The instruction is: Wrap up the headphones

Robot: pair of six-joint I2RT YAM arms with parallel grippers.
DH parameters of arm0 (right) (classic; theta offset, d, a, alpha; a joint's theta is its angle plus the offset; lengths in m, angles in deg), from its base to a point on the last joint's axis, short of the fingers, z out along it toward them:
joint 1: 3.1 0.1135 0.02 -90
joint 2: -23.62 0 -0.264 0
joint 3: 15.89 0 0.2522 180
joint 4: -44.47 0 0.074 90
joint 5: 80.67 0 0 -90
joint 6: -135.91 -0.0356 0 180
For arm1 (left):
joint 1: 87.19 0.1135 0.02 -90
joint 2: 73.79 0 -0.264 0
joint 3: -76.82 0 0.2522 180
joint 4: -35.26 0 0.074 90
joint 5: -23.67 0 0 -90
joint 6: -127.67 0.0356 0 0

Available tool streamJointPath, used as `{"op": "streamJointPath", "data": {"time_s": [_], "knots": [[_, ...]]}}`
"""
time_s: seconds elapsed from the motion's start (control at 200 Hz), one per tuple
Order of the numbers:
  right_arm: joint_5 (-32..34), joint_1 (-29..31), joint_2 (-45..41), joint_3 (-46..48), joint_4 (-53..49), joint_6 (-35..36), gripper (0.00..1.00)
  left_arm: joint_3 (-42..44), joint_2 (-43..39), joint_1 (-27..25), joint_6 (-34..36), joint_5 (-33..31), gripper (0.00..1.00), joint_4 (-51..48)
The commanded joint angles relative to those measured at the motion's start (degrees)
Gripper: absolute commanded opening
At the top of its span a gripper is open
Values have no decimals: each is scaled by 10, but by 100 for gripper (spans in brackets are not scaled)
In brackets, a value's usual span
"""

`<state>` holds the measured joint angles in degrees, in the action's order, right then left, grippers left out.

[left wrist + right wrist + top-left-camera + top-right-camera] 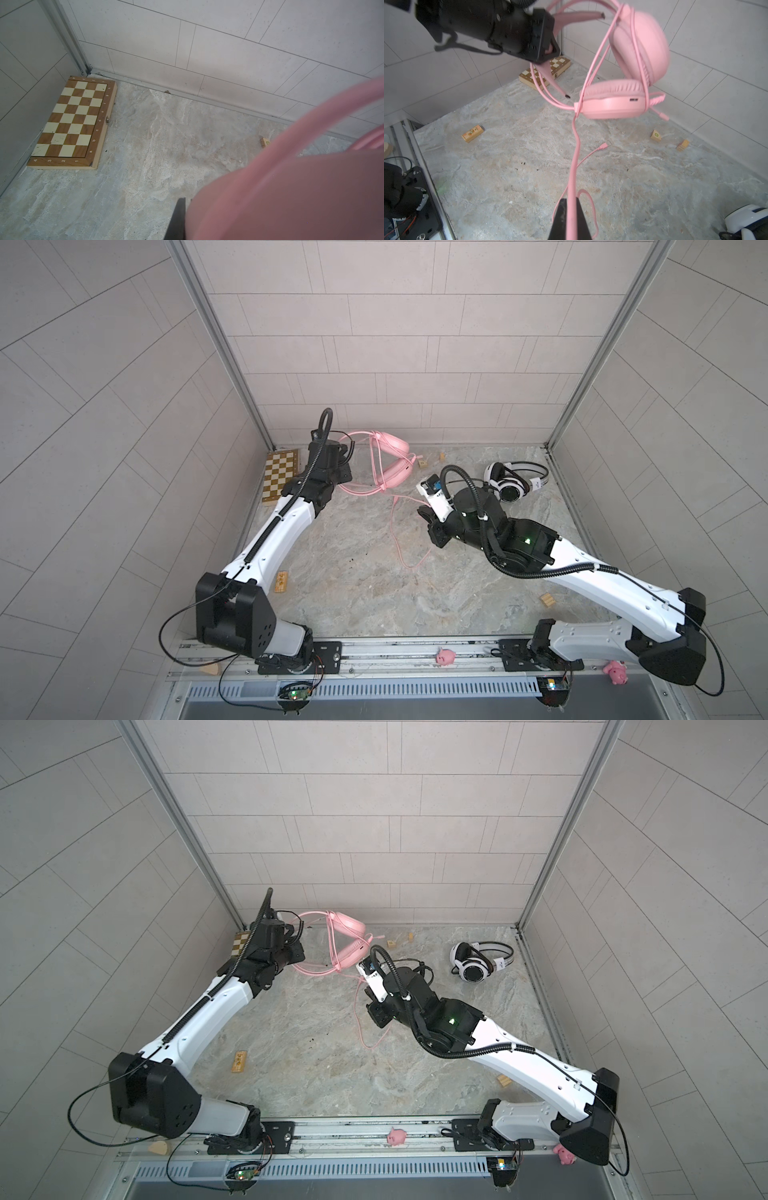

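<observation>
- While the left pincer (345, 451) was clamped on the headband of the pink headphones (397, 467), they hung above the bench (353, 580), upper centre in both top views
- Shut tight, the right pincer (572, 216) pinched the pink cable (576, 149), whose strands crossed both earcups
- At upper right, the white headphones (509, 485) lay on the bench, untouched
</observation>
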<state>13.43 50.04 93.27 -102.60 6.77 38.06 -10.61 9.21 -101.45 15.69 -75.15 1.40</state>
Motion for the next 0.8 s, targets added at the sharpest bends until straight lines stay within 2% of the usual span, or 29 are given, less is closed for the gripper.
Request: {"op": "streamJointPath", "data": {"time_s": [0.0,0.125,0.34,0.43,0.625,0.796], "knots": [[-20,3,-4,-38,-9,1,3,-35,9,-11,9,-8,0,-5],[-36,2,2,-63,-9,-2,3,-52,24,-39,33,-13,0,-22],[38,1,10,-117,-55,58,3,-85,50,-99,100,-35,0,-61],[50,-5,5,-131,-58,72,4,-100,65,-123,126,-36,0,-78],[148,-28,13,-164,-89,132,3,-138,90,-157,222,79,0,-144],[250,-67,-3,-147,-95,181,5,-149,84,-162,285,139,0,-178]]}}
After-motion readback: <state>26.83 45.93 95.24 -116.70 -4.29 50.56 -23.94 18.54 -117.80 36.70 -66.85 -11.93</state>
